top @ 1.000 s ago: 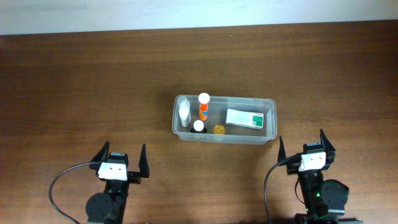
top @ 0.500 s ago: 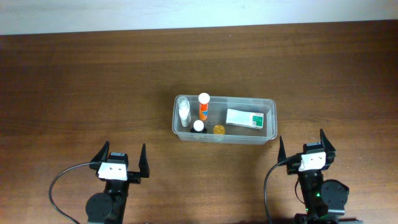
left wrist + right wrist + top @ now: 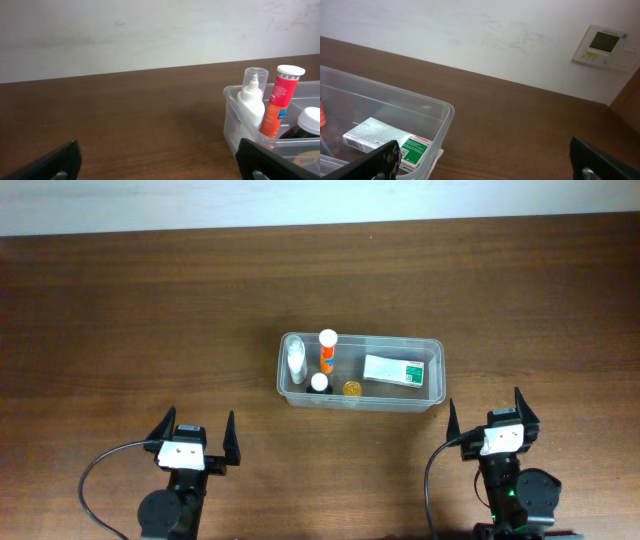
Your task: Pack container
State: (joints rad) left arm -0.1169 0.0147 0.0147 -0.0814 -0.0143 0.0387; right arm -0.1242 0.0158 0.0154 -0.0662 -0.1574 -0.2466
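I am holding my left gripper and my right gripper spread wide and empty, both hanging at the near edge of the table, well apart from everything. Farther out, the container is sitting mid-table, nearer my right side. Inside it, a white bottle, an orange tube and a dark capped bottle are standing at the left end. A gold disc is lying beside them, and a box is lying at the right end. Nothing is differing from the earlier views: arms, jaws and contents are all staying put. In my judgement the packing is looking complete, as I am seeing no item outside the container.
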